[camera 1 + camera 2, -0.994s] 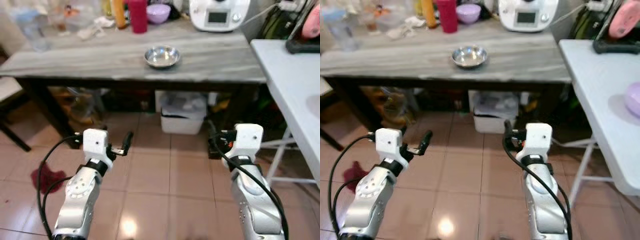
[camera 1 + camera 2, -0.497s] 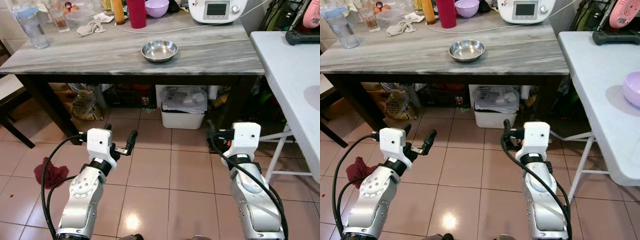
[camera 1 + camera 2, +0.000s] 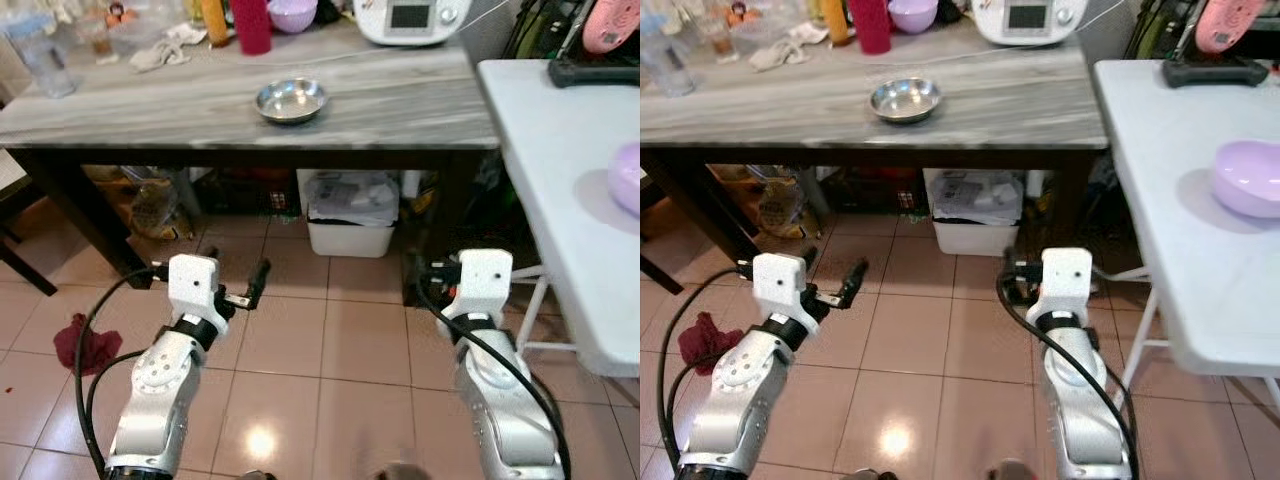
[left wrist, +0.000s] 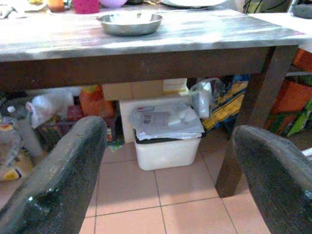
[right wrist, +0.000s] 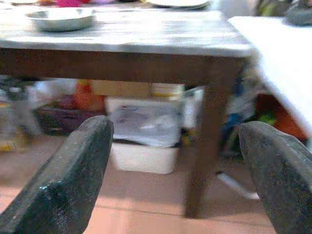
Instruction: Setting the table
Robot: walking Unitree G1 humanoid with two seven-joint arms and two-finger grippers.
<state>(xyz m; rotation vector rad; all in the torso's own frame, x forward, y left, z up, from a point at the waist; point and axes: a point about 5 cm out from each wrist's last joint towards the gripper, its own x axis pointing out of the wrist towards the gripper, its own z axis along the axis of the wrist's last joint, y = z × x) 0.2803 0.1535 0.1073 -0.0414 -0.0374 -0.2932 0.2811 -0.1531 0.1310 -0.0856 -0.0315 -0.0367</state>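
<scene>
A steel bowl (image 3: 291, 100) sits on the grey wooden table (image 3: 400, 100), toward its front edge. A lilac bowl (image 3: 1247, 178) rests on the white folding table (image 3: 1160, 160) at my right. Both arms are held just above table height over the tiled floor, short of the grey table. My left gripper (image 4: 168, 126) is open and empty, pointing at the space under the table. My right gripper (image 5: 175, 124) is also open and empty, facing the dark table leg (image 5: 204, 131).
At the back of the grey table stand a red cup (image 3: 251, 25), a purple bowl (image 3: 293, 12) and a white appliance (image 3: 405, 18). Beneath the table are a white bin (image 3: 349, 225) and bags. On the floor at left lies a red cloth (image 3: 75, 340).
The whole picture has shifted, so the camera has turned a little to the right and the lilac bowl on the white table has come into view. Both grippers stay open in front.
</scene>
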